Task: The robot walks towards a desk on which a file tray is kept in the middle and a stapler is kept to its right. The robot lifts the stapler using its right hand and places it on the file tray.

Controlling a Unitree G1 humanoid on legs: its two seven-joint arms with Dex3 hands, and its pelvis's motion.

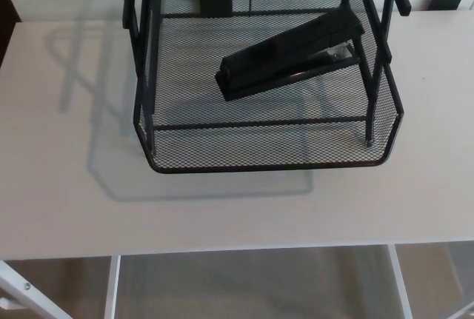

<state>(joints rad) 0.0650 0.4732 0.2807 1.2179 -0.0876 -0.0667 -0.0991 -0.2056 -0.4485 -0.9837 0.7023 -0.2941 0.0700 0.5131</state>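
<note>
Black wire mesh forms a file tray that stands on a white worktop, seen from above. A black stapler lies inside the tray on its mesh floor. It is set diagonally, with one end toward the far right corner and the other toward the near left. Thin black uprights rise from the tray's sides. The tray's shadow falls to the left across the worktop. Neither robot hand is in view, so the state of their fingers cannot be told.
</note>
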